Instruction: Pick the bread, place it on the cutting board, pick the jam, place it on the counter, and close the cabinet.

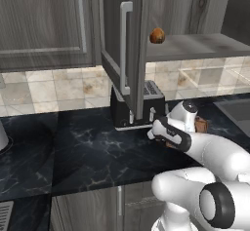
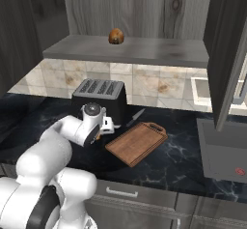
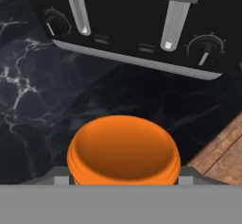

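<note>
Hand view: the jam (image 3: 124, 148), an orange jar, sits between the two fingertips (image 3: 56, 175) of the hand (image 3: 124, 178), which is closed on it just above the black marble worktop (image 3: 28, 90). The black toaster (image 3: 142, 20) stands just beyond, and a corner of the cutting board (image 3: 222, 157) lies beside the jar. Right base view: the bread (image 2: 116, 36) rests on the shelf of the cabinet (image 2: 130, 49), whose door (image 2: 226, 54) stands open. Beige tiles (image 2: 144, 83) line the wall behind the worktop.
</note>
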Robot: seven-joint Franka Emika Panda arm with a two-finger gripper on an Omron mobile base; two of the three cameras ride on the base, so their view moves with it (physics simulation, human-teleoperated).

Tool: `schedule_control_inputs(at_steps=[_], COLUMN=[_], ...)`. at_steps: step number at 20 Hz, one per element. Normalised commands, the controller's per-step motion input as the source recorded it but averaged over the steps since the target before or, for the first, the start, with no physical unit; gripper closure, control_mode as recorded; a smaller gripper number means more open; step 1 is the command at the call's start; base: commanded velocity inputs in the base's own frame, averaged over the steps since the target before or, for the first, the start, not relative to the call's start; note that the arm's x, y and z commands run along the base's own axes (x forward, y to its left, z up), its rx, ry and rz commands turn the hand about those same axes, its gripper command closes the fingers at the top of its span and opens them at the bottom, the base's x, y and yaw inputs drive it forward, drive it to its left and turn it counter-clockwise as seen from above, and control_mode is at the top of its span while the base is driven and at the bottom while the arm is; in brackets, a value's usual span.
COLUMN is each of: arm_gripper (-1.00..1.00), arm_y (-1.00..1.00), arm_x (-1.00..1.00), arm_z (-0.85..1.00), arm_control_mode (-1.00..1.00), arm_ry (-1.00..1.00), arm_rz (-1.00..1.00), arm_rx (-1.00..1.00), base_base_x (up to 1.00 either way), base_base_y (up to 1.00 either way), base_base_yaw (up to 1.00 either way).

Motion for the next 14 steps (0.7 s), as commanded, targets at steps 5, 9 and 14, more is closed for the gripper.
schedule_control_inputs(at_steps=[5,9,14], arm_gripper=[1.0,1.0,1.0], arm_y=[0.06,0.06,0.07], arm_x=[0.0,0.0,0.01], arm_z=[-0.47,-0.48,-0.48], arm_control_mode=[-1.0,-1.0,-1.0], arm_ry=[-0.07,-0.08,-0.09], arm_rz=[0.0,0.0,0.0], arm_rx=[0.0,0.0,0.0], base_base_x=[0.0,0.0,0.0], base_base_y=[0.0,0.0,0.0], base_base_yaw=[0.0,0.0,0.0])
